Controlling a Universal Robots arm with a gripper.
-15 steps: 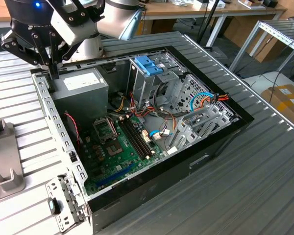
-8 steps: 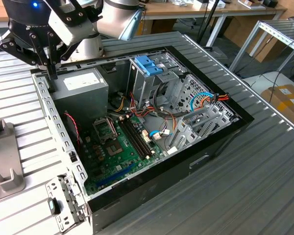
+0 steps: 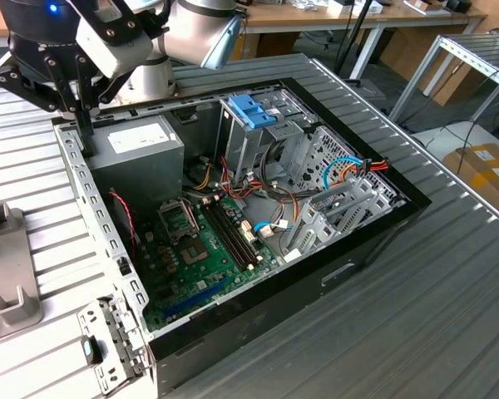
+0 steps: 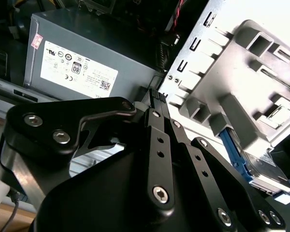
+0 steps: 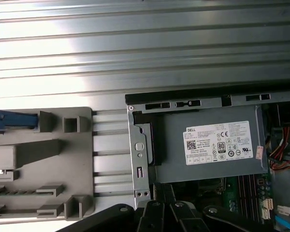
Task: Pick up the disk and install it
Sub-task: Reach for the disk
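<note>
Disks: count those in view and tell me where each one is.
1. The disk lies in the grey holder beside the open computer case, its blue rails showing in both wrist views. More may be hidden inside the case.

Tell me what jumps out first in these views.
The open computer case dominates the exterior view, its green motherboard bare and a bright blue latch atop the drive cage. The gripper hangs over the case's corner by the grey power supply; the disk lies in a grey fixture alongside.
</note>
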